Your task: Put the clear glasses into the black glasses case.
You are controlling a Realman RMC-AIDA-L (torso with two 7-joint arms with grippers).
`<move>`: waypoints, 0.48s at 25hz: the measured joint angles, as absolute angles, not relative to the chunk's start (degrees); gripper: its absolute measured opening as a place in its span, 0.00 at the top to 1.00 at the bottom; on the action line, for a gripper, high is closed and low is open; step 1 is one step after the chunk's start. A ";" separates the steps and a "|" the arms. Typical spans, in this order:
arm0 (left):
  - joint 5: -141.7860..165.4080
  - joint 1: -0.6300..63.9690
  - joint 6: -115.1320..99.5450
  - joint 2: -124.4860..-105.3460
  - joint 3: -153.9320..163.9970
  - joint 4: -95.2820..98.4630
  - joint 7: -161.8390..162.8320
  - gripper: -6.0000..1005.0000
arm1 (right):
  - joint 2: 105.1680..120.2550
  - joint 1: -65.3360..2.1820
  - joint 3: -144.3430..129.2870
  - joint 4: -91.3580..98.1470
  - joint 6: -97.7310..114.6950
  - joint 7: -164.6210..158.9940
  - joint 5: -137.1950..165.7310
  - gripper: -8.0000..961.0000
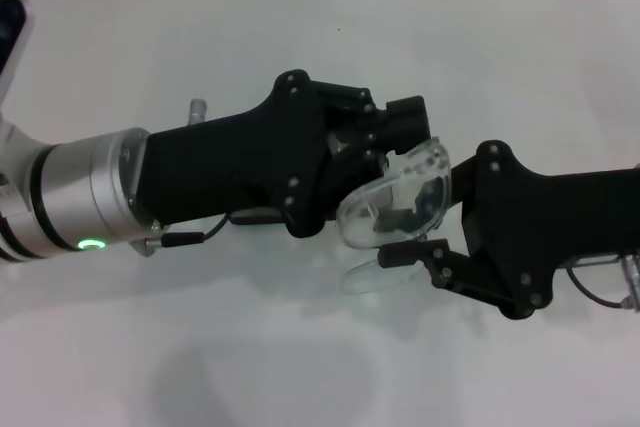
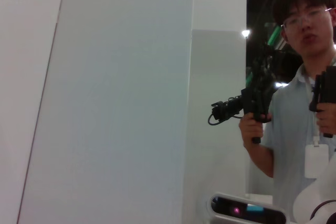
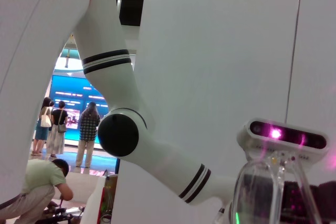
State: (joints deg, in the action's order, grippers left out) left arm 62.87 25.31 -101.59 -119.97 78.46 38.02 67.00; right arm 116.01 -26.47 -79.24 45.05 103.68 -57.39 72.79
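Note:
The clear glasses [image 1: 400, 192] hang above the white table [image 1: 300, 37] in the middle of the head view, between my two grippers. My right gripper [image 1: 400, 234] comes in from the right and is shut on the glasses' lower edge, with one dark finger [image 1: 405, 253] under the front piece and one clear arm [image 1: 360, 275] trailing below. My left gripper [image 1: 395, 137] reaches in from the left and meets the glasses' upper edge. The right wrist view shows the glasses [image 3: 262, 192] close up. The black glasses case is out of view.
The left arm's wide black wrist [image 1: 240, 162] covers much of the table's centre. A small grey part [image 1: 196, 107] pokes out behind it. A person [image 2: 304, 93] holding hand controllers stands beyond the table. Bystanders [image 3: 68, 124] are far off.

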 joint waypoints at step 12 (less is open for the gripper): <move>62.74 24.82 -101.51 -119.97 78.48 35.44 66.97 0.93 | 115.95 -26.63 -78.99 45.33 103.59 -57.39 71.85 0.88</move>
State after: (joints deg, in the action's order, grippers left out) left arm 62.74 24.82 -101.50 -119.97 78.48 35.44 66.97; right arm 115.95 -26.63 -78.99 45.33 103.59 -57.39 71.85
